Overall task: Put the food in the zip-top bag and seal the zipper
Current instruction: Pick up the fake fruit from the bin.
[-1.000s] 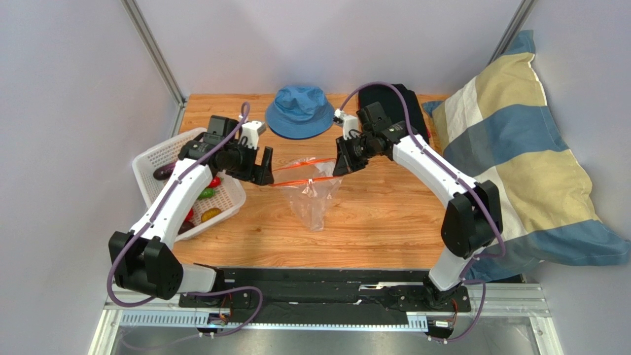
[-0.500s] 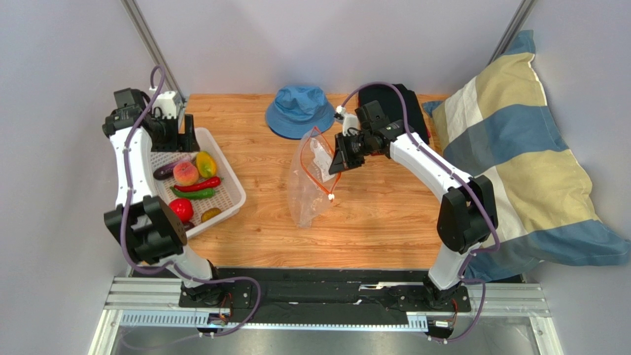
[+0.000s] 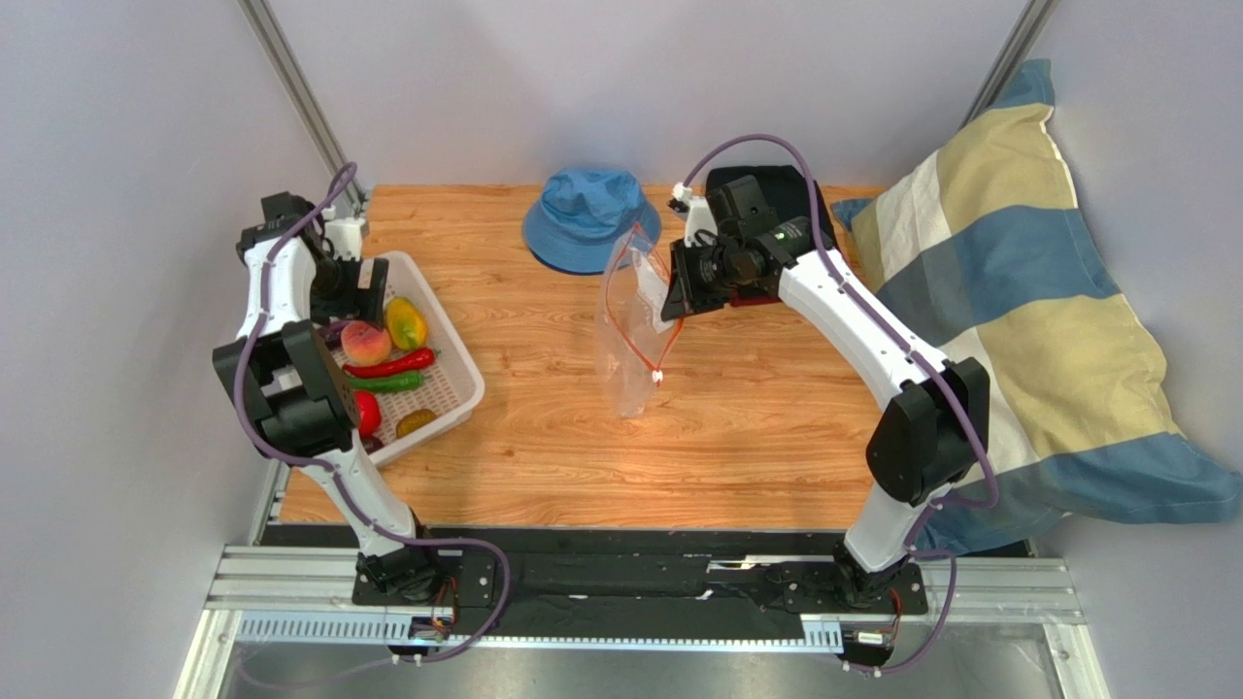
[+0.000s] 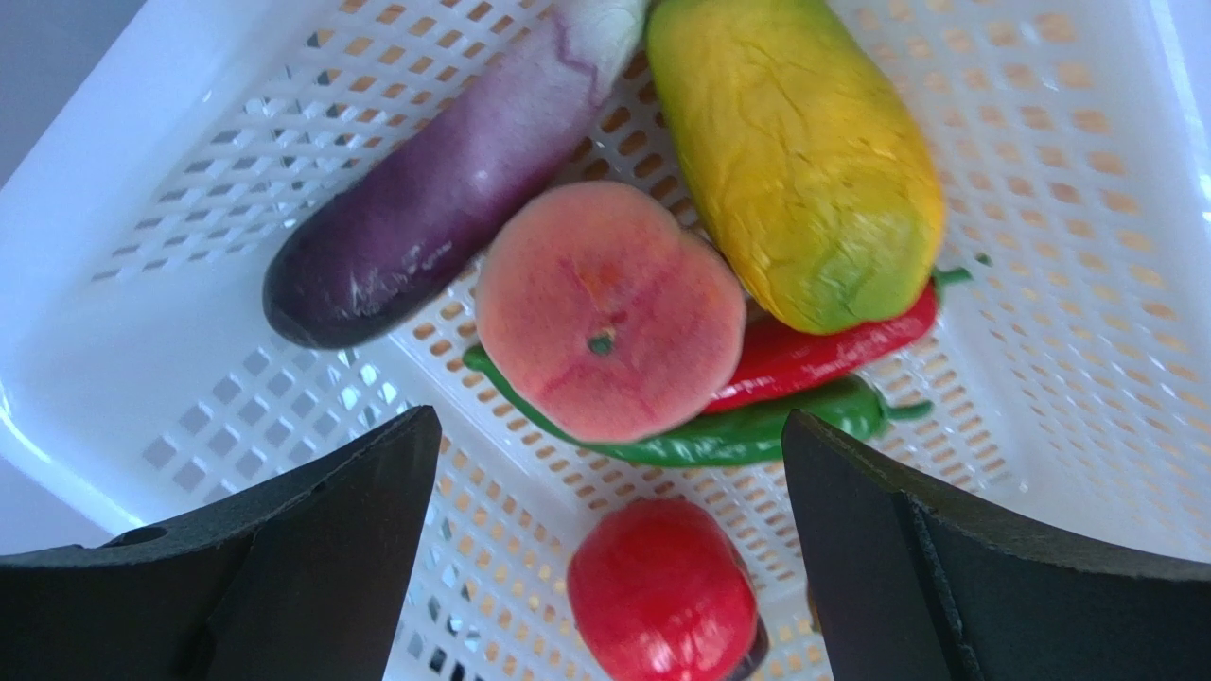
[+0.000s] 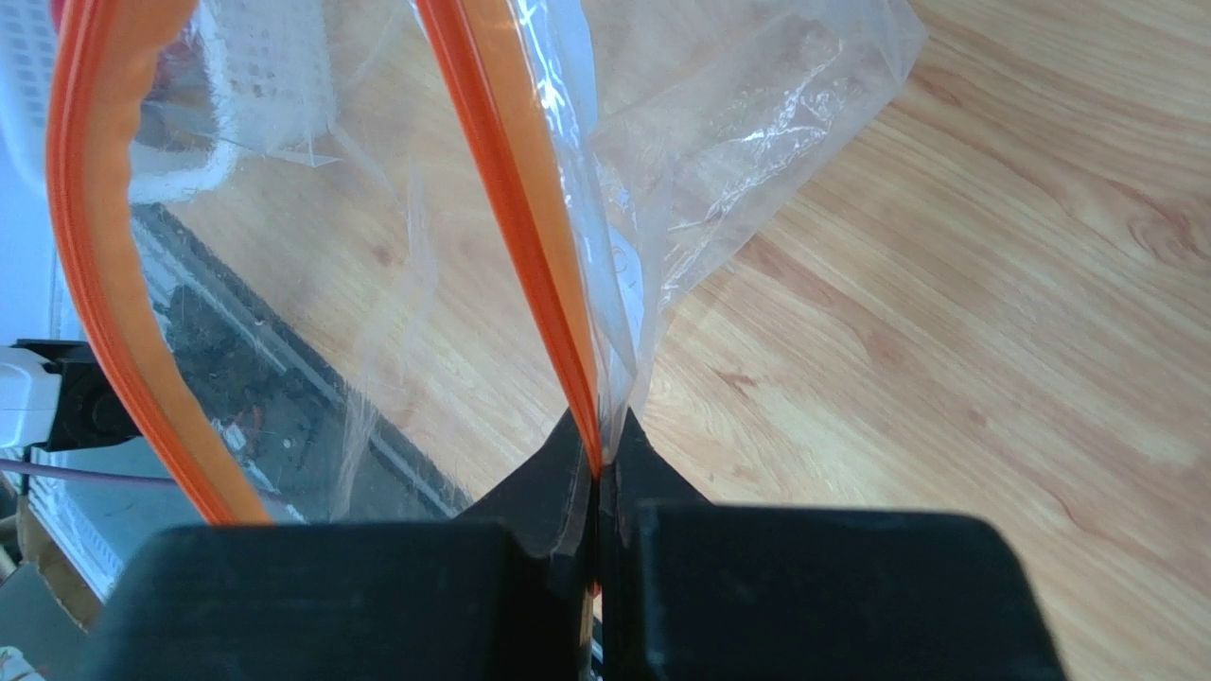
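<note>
The clear zip-top bag [image 3: 630,342] hangs over the middle of the table. My right gripper [image 3: 674,296] is shut on its orange-red zipper [image 5: 519,199] at the mouth edge; the small white slider [image 3: 657,376] dangles below. The food lies in the white basket [image 3: 445,350]: a peach [image 4: 611,312], a yellow-green piece [image 4: 803,156], a dark purple piece [image 4: 441,185], a red chili [image 4: 832,355], a green chili [image 4: 739,433] and a red apple [image 4: 661,596]. My left gripper [image 3: 339,291] hovers open over the basket, above the apple [image 3: 365,412] and peach [image 3: 364,344].
A blue bucket hat [image 3: 588,219] lies at the table's back, with a black cloth [image 3: 788,197] beside it. A large checked pillow [image 3: 1021,306] fills the right side. A metal post [image 3: 299,95] stands at the back left.
My left gripper let go of the bag's mouth and swung left, then came down over the basket. My right gripper lifted the bag, which now hangs narrow from one edge.
</note>
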